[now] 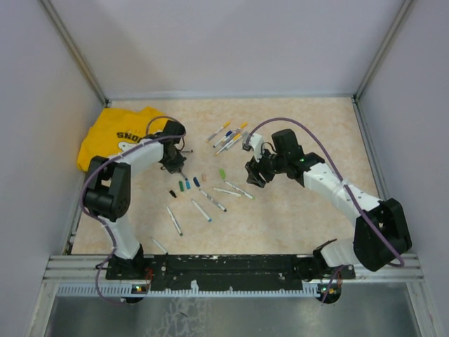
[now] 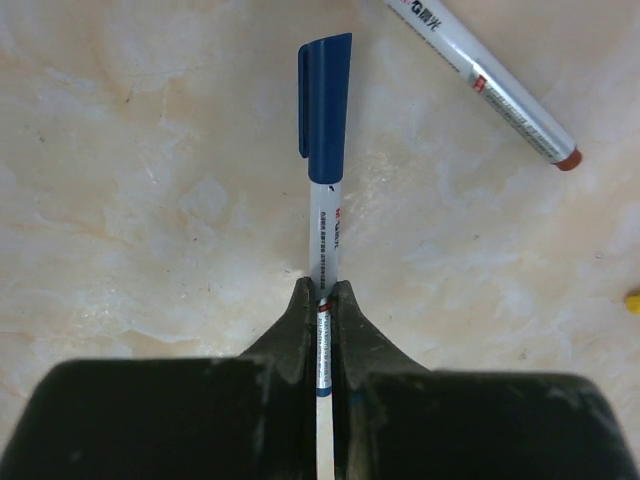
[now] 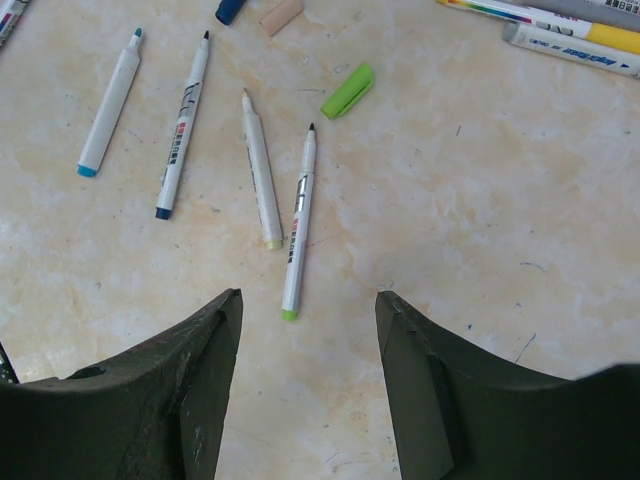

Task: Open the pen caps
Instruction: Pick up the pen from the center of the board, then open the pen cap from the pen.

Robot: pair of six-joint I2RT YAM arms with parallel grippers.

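Left end effector clamps a pen barrel, blue cap straight ahead along it; right end effector gapes empty.

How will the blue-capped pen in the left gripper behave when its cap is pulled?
Probably stiff: the pen juts straight from the left gripper without sagging. It may slide lengthwise, since the narrow jaws pinch a smooth round barrel. Its blue cap has a clip, so it should roll little.

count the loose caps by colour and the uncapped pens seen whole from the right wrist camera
green cap: 1
tan cap: 1
blue cap, cut by the frame edge: 1
uncapped pens: 4
total: 7
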